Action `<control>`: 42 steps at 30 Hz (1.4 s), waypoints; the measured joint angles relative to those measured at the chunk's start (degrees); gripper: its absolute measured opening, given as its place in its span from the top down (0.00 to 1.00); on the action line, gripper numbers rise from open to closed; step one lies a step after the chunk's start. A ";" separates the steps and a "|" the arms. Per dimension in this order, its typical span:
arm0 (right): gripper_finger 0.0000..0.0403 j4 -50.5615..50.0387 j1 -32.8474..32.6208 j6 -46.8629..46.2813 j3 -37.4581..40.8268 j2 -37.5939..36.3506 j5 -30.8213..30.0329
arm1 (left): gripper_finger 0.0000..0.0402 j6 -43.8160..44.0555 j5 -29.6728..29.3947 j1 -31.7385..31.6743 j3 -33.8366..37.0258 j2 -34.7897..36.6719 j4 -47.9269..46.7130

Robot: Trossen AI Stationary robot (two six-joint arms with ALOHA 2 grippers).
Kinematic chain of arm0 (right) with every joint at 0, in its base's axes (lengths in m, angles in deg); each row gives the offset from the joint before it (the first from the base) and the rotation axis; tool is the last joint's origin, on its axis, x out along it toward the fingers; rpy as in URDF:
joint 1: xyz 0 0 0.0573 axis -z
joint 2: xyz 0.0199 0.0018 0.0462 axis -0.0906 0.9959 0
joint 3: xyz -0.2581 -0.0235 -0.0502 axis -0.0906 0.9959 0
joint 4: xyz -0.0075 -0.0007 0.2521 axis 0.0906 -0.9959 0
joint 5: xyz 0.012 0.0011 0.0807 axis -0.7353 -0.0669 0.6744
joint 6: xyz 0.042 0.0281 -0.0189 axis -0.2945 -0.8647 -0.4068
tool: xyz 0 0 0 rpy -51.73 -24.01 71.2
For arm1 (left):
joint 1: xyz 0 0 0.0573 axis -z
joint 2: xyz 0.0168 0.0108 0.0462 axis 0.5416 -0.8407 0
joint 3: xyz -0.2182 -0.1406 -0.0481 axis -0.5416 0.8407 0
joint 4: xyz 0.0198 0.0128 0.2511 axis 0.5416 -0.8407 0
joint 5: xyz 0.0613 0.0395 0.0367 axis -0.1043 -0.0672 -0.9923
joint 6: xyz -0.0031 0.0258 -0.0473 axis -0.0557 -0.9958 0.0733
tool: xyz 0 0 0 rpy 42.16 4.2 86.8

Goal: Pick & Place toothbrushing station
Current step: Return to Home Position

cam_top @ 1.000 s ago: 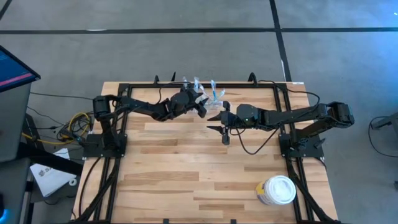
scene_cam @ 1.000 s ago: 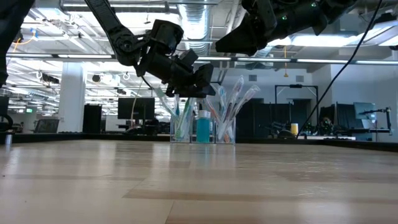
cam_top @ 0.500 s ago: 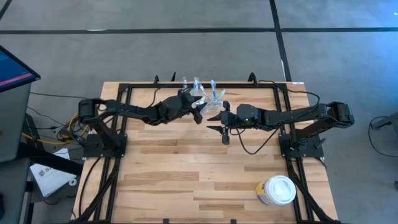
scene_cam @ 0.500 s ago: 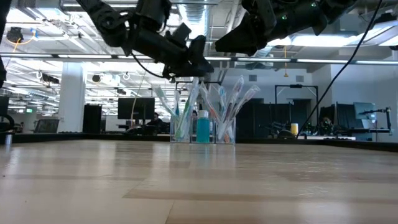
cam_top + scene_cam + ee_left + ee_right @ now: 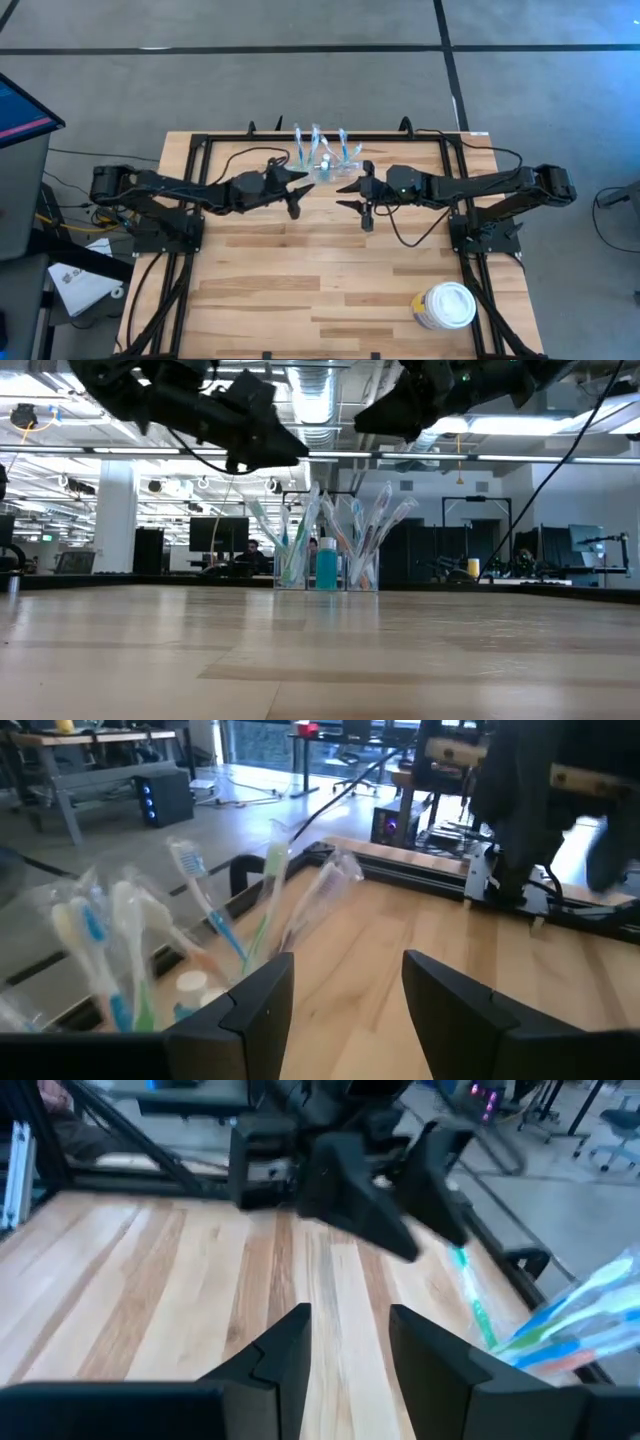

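Gaping, left gripper and right gripper fingers hover by clear, brush-filled toothbrushing station

Wood, clear plastic, matt black parts

The table is of pale wooden planks, smooth with a soft shine; the toothbrushing station is clear glossy plastic; the toothbrushes in it wear thin crinkled film; both the left gripper and the right gripper look like matt dark plastic.

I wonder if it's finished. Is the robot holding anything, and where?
Nothing is held: the left gripper and right gripper are both open and empty, near the toothbrushing station.
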 joint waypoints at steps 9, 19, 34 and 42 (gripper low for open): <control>0.69 -9.45 0.09 -0.91 -0.09 -9.39 0.00 | 0.55 0.22 -0.14 3.35 8.14 8.97 0.00; 0.75 -21.26 -0.20 -3.02 -0.09 -16.65 -0.02 | 0.55 1.73 -0.78 8.85 14.98 18.52 0.38; 0.84 -16.18 -2.79 -7.66 13.65 -33.24 -1.51 | 0.55 2.76 -7.42 16.53 23.24 28.05 0.22; 0.84 -11.99 -3.03 -9.27 20.53 -39.79 -1.53 | 0.55 -0.17 -1.97 16.90 26.15 33.52 0.35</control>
